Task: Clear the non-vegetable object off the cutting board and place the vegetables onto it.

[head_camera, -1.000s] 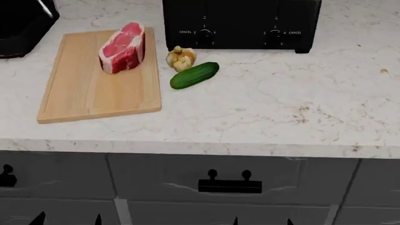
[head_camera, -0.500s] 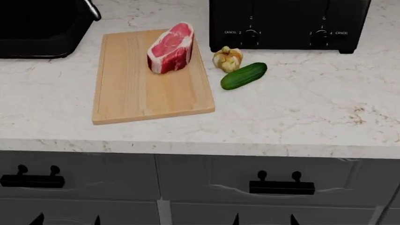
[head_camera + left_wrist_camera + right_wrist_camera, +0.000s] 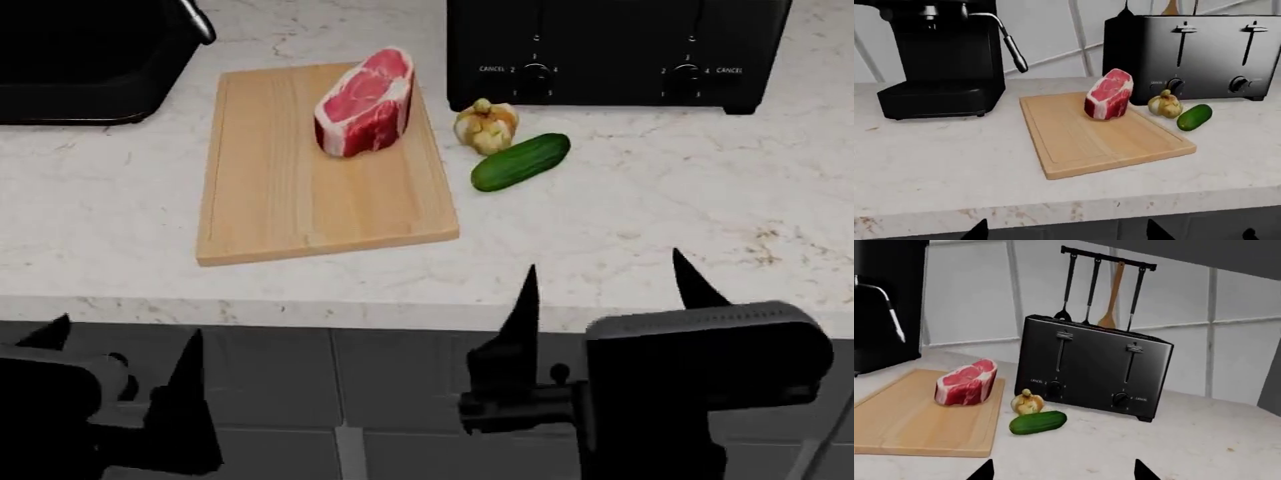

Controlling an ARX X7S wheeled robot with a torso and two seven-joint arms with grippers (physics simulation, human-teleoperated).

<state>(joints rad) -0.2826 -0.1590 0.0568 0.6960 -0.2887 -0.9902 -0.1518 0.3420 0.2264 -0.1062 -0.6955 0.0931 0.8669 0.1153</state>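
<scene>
The cutting board [image 3: 320,165] lies flat on the white stone table [image 3: 641,240], near the table's front edge. The red meat [image 3: 363,103] stands on its side on the board, close to the board's back right corner. It is the only food on the board.

The garlic bulb [image 3: 486,126] sits on the table just beside the board's right edge. The green cucumber [image 3: 521,162] lies right next to the garlic, a bit nearer the front edge of the table. The two look like they touch or almost touch. Both are off the board.

A black toaster [image 3: 617,50] stands behind the garlic and cucumber at the back edge. A black coffee machine [image 3: 941,55] stands at the back, on the other side of the board.

The left gripper [image 3: 120,385] is low, by the front edge of the table, with its two fingers spread apart and holding nothing. The right gripper [image 3: 607,295] is at the front edge too, fingers spread wide and holding nothing. Both are well apart from the food.
</scene>
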